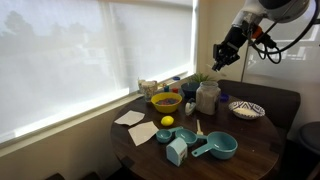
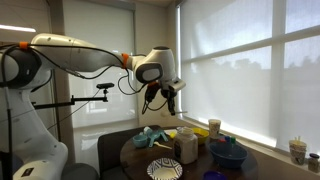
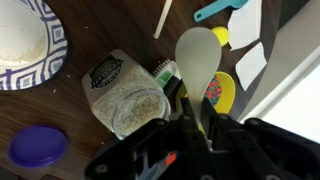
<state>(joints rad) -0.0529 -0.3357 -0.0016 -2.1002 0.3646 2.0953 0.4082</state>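
Note:
My gripper [image 3: 198,118] is shut on the handle of a pale spoon [image 3: 197,55], whose bowl points away from the wrist camera. In both exterior views the gripper [image 1: 225,55] [image 2: 168,98] hangs high above the round dark table [image 1: 250,150]. Directly below it in the wrist view stand an open glass jar of grains [image 3: 125,97] and a yellow bowl [image 3: 224,92] with colourful contents. The jar [image 1: 208,97] and the yellow bowl [image 1: 165,101] sit near the window side of the table.
A patterned blue-and-white bowl [image 3: 25,40] and a purple lid [image 3: 38,145] lie beside the jar. A lemon [image 1: 167,121], teal measuring cups [image 1: 222,147] and paper napkins [image 1: 142,133] lie on the table. The window blinds [image 1: 80,60] run along one side.

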